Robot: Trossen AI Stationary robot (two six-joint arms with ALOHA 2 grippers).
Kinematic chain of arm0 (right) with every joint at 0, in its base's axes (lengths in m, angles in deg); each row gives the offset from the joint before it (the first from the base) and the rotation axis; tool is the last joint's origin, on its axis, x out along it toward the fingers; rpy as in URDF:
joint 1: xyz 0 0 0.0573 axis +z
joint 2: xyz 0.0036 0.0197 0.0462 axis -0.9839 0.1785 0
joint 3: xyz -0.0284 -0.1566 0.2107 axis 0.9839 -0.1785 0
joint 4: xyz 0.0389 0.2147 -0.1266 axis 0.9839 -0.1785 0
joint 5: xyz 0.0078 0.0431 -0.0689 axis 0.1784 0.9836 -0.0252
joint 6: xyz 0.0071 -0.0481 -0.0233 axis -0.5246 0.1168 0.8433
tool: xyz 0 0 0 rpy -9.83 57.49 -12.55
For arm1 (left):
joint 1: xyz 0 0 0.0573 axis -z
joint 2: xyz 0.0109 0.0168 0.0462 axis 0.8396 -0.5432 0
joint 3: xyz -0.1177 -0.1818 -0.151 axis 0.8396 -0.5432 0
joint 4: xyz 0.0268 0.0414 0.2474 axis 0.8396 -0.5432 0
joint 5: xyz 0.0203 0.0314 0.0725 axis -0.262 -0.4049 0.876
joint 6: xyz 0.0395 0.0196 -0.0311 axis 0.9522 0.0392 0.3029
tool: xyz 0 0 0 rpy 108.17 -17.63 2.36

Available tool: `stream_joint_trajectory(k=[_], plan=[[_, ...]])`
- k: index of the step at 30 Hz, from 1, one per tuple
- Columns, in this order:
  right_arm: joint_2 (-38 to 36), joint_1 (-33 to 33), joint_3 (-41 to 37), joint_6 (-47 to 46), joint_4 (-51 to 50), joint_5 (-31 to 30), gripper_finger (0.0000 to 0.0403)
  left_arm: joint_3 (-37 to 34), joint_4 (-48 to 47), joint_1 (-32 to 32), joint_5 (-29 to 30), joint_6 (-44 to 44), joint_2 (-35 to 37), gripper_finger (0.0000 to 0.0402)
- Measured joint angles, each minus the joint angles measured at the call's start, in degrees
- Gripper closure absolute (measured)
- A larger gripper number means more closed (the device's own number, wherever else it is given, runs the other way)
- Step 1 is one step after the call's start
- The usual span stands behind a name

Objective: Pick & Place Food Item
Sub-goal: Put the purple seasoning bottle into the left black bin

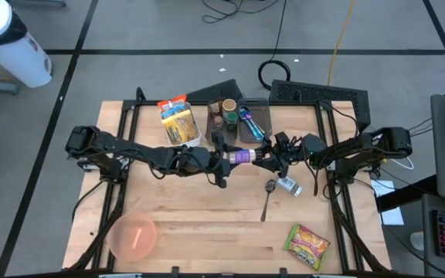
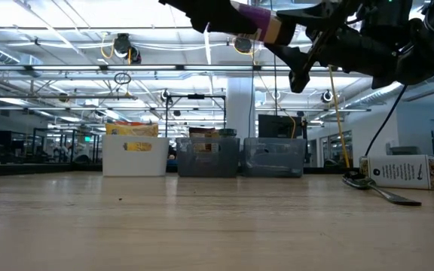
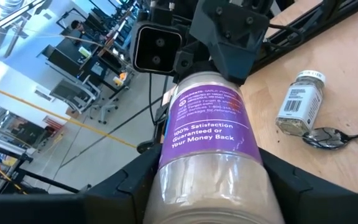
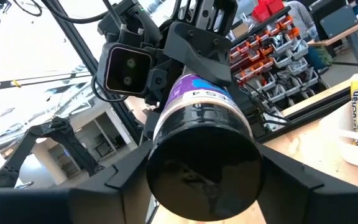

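We see the purple-labelled jar [image 1: 242, 157] lying horizontal, mid-air at frame centre above the counter [image 1: 207, 232]. The left gripper [image 1: 224, 161] clamps its base; the right gripper [image 1: 267, 160] straddles the lid end, how tightly we cannot tell.

Two matte-black jointed arms, black cables trailing along each (loops at the bases), and each black angular gripper carries a boxy wrist camera with twin lenses.

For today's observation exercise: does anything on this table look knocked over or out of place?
Yes. A small spice jar lies on its side beside a spoon on the bare table, away from the bins. A snack packet lies askew near the front edge.
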Motion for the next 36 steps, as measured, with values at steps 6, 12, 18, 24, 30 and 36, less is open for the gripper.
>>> stream_joint_trajectory(k=[6,12,18,24,30,36], plan=[[0.0,0.0,0.0,0.7,0.1,0.0,0.0204,0.0,-0.2,0.0,-0.1,0.0,0.0,0.0192],[0.0,0.1,0.0,0.6,-0.1,0.0,0.0198,0.0,-0.4,0.0,-0.7,-0.1,0.0,0.0191],[0.0,0.2,0.0,1.4,0.0,0.0,0.0163,0.0,-0.4,0.0,-1.0,0.0,0.0,0.0191],[0.0,0.2,0.0,1.5,0.4,0.1,0.0152,0.0,-0.4,0.0,-1.1,-0.2,0.0,0.0191],[0.0,0.2,0.0,0.6,0.4,-0.2,0.0161,0.0,-0.4,0.0,-1.3,-0.1,0.0,0.019],[0.0,0.0,0.0,-1.2,1.0,-0.3,0.0159,0.0,-0.4,0.0,-1.3,1.0,0.0,0.019]])
